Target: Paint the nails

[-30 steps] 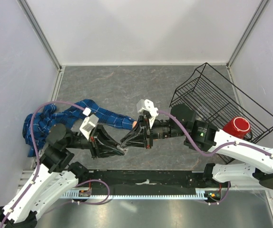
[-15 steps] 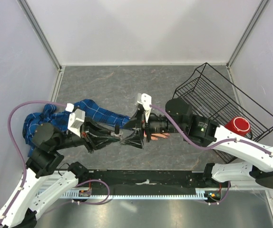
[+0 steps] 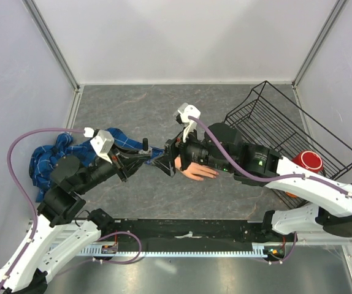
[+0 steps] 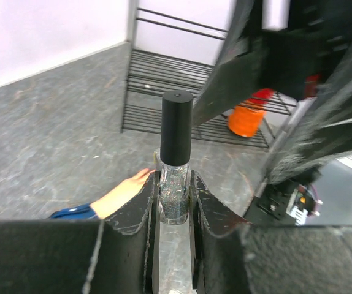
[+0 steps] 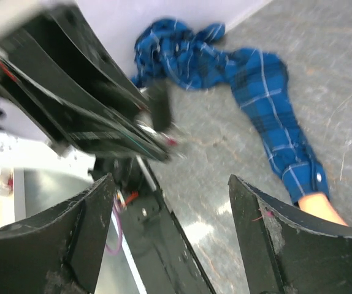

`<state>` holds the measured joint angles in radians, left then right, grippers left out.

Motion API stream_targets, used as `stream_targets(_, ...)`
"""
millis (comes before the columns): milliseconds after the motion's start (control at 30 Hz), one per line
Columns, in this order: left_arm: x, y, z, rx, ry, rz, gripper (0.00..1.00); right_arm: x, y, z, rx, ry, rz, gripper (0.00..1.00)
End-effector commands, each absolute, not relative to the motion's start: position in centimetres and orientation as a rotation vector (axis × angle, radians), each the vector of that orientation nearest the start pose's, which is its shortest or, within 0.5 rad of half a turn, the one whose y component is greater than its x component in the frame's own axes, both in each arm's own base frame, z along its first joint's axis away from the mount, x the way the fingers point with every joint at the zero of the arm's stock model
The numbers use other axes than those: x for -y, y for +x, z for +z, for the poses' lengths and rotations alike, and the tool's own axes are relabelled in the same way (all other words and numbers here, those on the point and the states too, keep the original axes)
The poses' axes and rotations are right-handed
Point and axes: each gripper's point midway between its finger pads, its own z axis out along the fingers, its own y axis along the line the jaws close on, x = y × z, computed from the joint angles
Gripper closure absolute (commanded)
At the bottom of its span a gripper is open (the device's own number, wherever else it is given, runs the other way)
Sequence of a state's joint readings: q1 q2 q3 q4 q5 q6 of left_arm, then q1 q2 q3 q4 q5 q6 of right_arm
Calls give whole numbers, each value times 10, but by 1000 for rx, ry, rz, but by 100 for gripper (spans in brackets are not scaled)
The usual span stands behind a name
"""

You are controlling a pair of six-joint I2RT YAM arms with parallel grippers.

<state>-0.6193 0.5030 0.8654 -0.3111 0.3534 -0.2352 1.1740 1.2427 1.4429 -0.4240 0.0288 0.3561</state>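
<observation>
A small glitter polish bottle (image 4: 176, 197) with a black cap (image 4: 176, 136) stands upright between the fingers of my left gripper (image 4: 175, 202), which is shut on it. The top view shows that left gripper (image 3: 140, 155) with the bottle (image 3: 144, 146) just left of my right gripper (image 3: 170, 160). My right gripper (image 5: 170, 196) is open and holds nothing, facing the bottle's cap (image 5: 159, 105). The pale mannequin hand (image 3: 198, 171) lies palm down under my right wrist, at the end of the blue plaid sleeve (image 3: 108, 142). Its nails are too small to make out.
A black wire rack (image 3: 286, 131) lies tilted at the right with a red cup (image 3: 305, 162) in it. The bunched end of the sleeve (image 3: 44, 162) lies by the left wall. An orange thing (image 4: 248, 119) shows by the rack in the left wrist view.
My right gripper has opened and moved toward the far wall over the mannequin hand. My left arm has moved toward the far wall, keeping the capped bottle.
</observation>
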Motion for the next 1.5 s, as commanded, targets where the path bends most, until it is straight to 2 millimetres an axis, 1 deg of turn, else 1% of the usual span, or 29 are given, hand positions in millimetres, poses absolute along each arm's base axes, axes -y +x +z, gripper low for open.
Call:
stream_targets(0,188,167,353,-1501,552,-855,98,-378,169,409,-1755,-529,929,21)
stream_targets(67,189,168,349,-1514,551,-862,98,-380,173,417,-1776,-457,913,26)
stream_targets(100,190,168,349,-1516,549,-867,98,-384,182,410,-1798,-424,860,27)
stream_targets(133,190,168,347,-1517,550,-868,98,-385,185,419,-1791,-400,858,27)
stream_targets(200,190,169,346,-1515,554,-856,98,-393,189,406,-1829,-408,784,28)
stream_targets(233,190,170,344,-1520,557,-853,98,-396,191,414,-1820,-401,788,28)
stream_targets(267,189,171,346,-1512,562,-840,98,-397,192,410,-1833,-409,766,28)
stream_targets(300,190,172,346,-1512,564,-838,98,-401,196,404,-1846,-408,740,30)
stream_targets(333,189,172,347,-1509,566,-836,98,-403,197,409,-1841,-405,742,33)
stream_targets(400,190,172,349,-1503,569,-835,98,-409,198,404,-1854,-419,727,40)
stream_targets(567,188,170,349,-1495,569,-837,98,-418,194,393,-1878,-440,749,50)
stream_targets(700,189,166,349,-1492,574,-853,98,-421,188,386,-1886,-483,779,84)
stream_targets(733,191,164,352,-1486,579,-867,98,-423,186,384,-1872,-521,782,87)
stream_targets(767,196,159,354,-1478,607,-908,98,-423,178,391,-1849,-562,829,93)
stream_targets(800,200,155,354,-1476,631,-938,98,-423,174,384,-1846,-602,835,100)
stream_targets(833,209,139,358,-1446,711,-1019,98,-424,171,389,-1797,-661,849,100)
stream_targets(867,215,129,361,-1424,760,-1079,98,-424,155,398,-1758,-745,941,100)
stream_targets(900,220,118,368,-1378,813,-1138,98,-424,147,387,-1746,-820,964,100)
stream_targets(933,228,94,369,-1324,940,-1252,98,-424,144,393,-1696,-868,1029,100)
stream_targets(967,230,80,373,-1300,986,-1331,98,-417,134,402,-1626,-938,1086,100)
stream_targets(1000,232,69,383,-1219,1035,-1375,98,-418,108,388,-1593,-1093,1223,100)
stream_targets(1033,232,54,381,-1184,1117,-1449,98,-414,108,395,-1528,-1118,1287,100)
stream_targets(1067,232,45,384,-1177,1136,-1507,98,-407,99,399,-1478,-1166,1350,100)
stream_targets(1100,231,39,387,-1145,1165,-1534,98,-402,74,389,-1430,-1297,1482,100)
stream_targets(1133,230,30,389,-1117,1208,-1588,98,-398,73,393,-1375,-1315,1521,100)
stream_targets(1233,226,15,396,-1026,1301,-1641,98,-389,52,385,-1314,-1440,1645,100)
stream_targets(1300,225,13,398,-1030,1304,-1660,98,-386,49,382,-1304,-1463,1667,100)
stream_targets(1433,229,23,404,-1034,1273,-1607,98,-378,57,382,-1292,-1444,1638,100)
stream_targets(1467,231,27,400,-1081,1256,-1612,98,-376,61,385,-1290,-1426,1622,100)
